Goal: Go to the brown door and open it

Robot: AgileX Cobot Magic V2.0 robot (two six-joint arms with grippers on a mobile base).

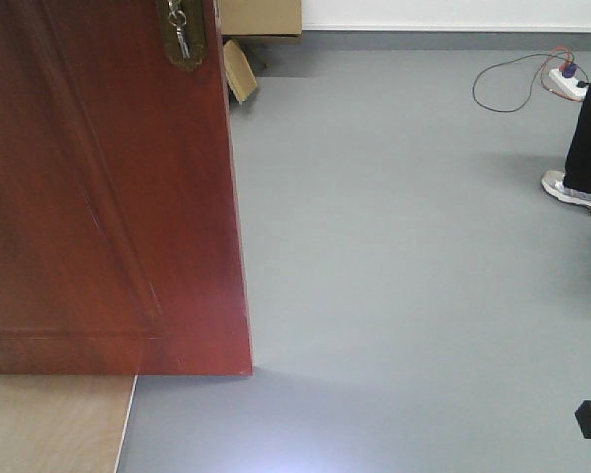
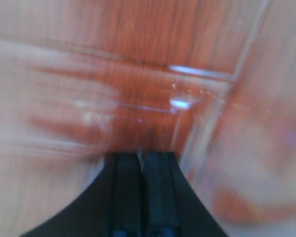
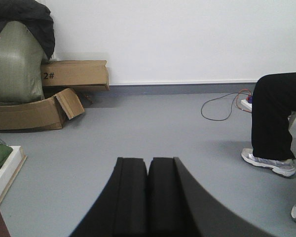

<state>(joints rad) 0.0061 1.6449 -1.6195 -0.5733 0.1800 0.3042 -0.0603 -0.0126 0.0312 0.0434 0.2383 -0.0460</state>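
The brown door [image 1: 108, 197] fills the left of the front view, a glossy reddish panel with recessed moulding; its free edge runs down to the floor near the middle. A brass lock plate [image 1: 182, 39] with keys hangs at its top edge. In the blurred left wrist view my left gripper [image 2: 142, 157] is shut, empty, its tips very close to the door [image 2: 153, 74]; whether they touch I cannot tell. My right gripper [image 3: 148, 162] is shut on nothing and points over the grey floor, away from the door.
A seated person's legs and grey shoes [image 3: 269, 163] are at the right [image 1: 576, 192]. A white power strip with cable [image 1: 566, 84] lies by the far wall. Cardboard boxes [image 3: 44, 111] and a green sack [image 3: 12, 61] stand at the left. A pale wooden board [image 1: 49, 424] lies below the door.
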